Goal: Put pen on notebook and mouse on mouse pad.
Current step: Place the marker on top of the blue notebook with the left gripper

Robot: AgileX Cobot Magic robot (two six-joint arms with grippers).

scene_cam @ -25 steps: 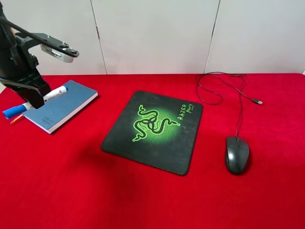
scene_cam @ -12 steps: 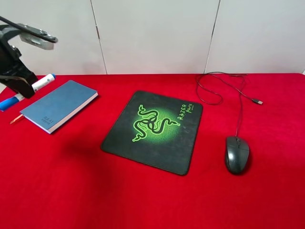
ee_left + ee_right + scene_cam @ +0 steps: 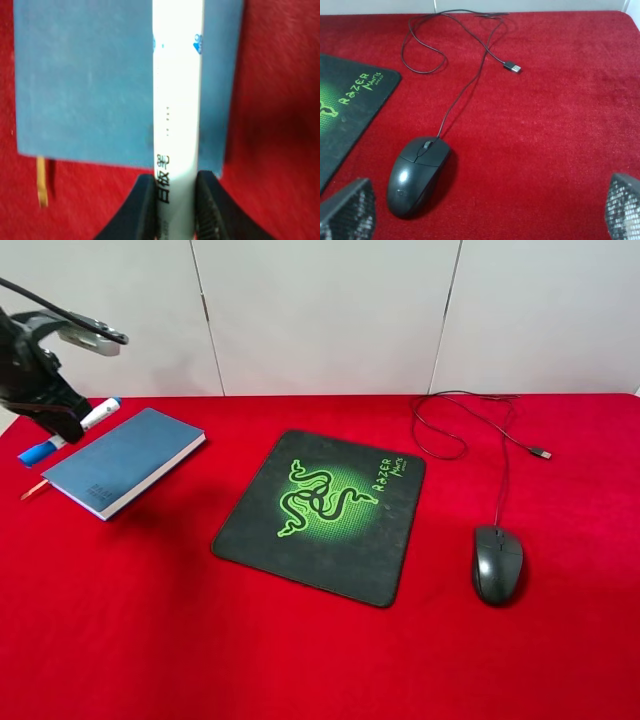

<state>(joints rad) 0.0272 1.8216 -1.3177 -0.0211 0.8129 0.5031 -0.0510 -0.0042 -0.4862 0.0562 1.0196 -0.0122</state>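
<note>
My left gripper (image 3: 58, 423) is shut on the white pen (image 3: 98, 413), whose blue cap points off the table's left edge. The pen hangs above the far left edge of the slate-blue notebook (image 3: 125, 460). In the left wrist view the dark fingers (image 3: 145, 202) pinch the pen (image 3: 177, 100) over the notebook cover (image 3: 85, 85). The black mouse (image 3: 497, 562) lies on the red cloth right of the black mouse pad (image 3: 325, 512) with its green logo. My right gripper (image 3: 485, 212) is open, well above the table; it is out of the exterior view.
The mouse's thin black cable (image 3: 470, 425) loops toward the back, its USB plug (image 3: 540, 453) lying on the cloth. An orange ribbon (image 3: 42, 180) sticks out of the notebook. A white wall stands behind the red table (image 3: 300, 660).
The left gripper carried the pen left off the notebook's edge, then back a little to the right. Mouse, pad and notebook stayed put.
</note>
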